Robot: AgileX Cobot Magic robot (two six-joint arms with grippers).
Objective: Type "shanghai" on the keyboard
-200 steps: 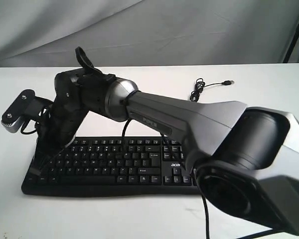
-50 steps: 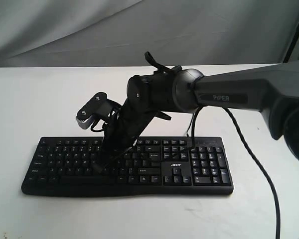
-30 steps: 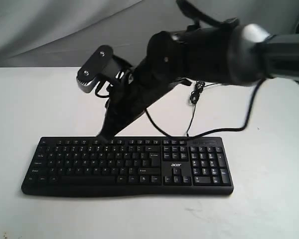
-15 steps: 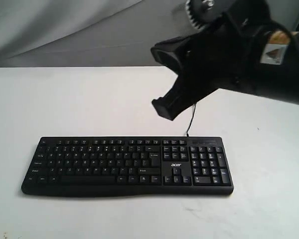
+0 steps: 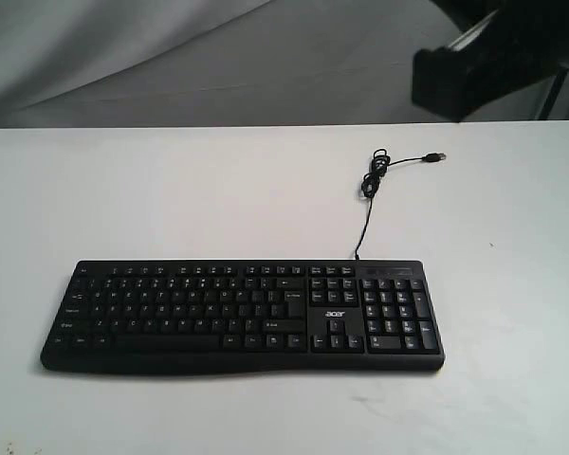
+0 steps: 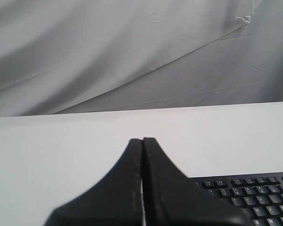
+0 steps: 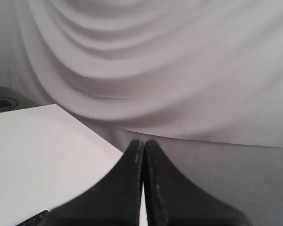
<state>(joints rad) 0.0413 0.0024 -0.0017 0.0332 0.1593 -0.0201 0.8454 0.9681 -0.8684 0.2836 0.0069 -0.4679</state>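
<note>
Exterior view: the black Acer keyboard lies flat on the white surface, well apart from a blurred dark arm section raised above its number-pad end. No tool can be made out here. The thin USB cable leaves the keyboard's rear edge, bunches, and ends in a loose plug.

Left wrist view: the left tool has both fingers pressed together, nothing between them. The keyboard's corner lies on the surface beyond it, partly hidden by one finger.

Right wrist view: the right tool is likewise closed tight and empty, facing a draped grey cloth.
</note>
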